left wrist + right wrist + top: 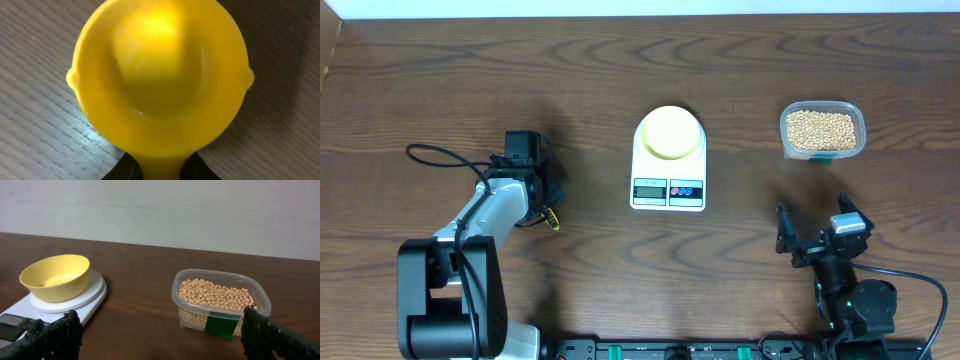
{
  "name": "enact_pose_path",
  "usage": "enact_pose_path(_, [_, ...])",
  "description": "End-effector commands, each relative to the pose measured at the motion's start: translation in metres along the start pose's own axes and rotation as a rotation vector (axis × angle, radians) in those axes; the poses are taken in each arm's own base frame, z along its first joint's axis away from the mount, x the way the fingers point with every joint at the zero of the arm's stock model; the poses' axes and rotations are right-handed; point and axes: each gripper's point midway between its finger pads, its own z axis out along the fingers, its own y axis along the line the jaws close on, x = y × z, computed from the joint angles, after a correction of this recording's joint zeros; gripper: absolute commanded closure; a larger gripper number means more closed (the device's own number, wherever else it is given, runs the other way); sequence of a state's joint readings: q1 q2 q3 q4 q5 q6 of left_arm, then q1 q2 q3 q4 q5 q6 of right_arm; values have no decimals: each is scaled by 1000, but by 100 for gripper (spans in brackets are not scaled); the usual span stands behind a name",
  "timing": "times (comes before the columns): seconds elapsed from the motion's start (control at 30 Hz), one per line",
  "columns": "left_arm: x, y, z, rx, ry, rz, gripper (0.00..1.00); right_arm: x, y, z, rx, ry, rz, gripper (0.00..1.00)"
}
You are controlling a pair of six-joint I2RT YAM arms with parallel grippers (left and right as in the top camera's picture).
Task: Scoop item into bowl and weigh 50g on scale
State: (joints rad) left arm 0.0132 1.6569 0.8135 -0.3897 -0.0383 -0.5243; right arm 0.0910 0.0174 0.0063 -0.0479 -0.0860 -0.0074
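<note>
Left wrist view: the left gripper (160,169) is closed onto the handle of a bright yellow plastic scoop (160,75). Its dark fingers press against either side of the handle at the bottom edge, where fingers and handle are cut off. The scoop's round cup fills most of that picture, above the dark brown wooden table (30,125); whether it touches the wood I cannot tell. From overhead I can make out only a bit of the scoop beside the left arm's wrist.

The right gripper (161,315) stands wide apart and holds nothing. Beyond its gap, toward one finger, sits a clear rounded-square plastic container (182,297) holding the heap of small round tan beans (215,294). That finger covers part of the container, just beside its green label (220,325). Toward the other finger the pale yellow round bowl (55,275) rests on the platform of the white flat digital scale (95,296), whose front end is hidden behind that finger.

Overhead, the scale lies between the two arms. The beans are at the right side of the table, beyond the right gripper and well apart from the left gripper. The scale's grey display (650,190) is too small to read
</note>
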Motion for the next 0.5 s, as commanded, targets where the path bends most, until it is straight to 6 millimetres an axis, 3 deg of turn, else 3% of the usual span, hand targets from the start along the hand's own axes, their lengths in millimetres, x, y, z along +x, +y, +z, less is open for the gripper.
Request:
enact_pose_path(0.0, [17,-1,9,17,76,-10,81,-4,-2,0,10,-16,14,1])
enact_pose_path(0.17, [7,-6,-5,49,28,-14,81,-28,-8,-4,47,-89,61,1])
enact_pose_path(0.33, [-13,-15,-41,123,-80,-45,81,-77,-14,-10,74,-144,99,1])
enact_pose_path(0.47, [-24,-26,-70,194,-120,-68,81,-104,-14,0,69,-111,122,1])
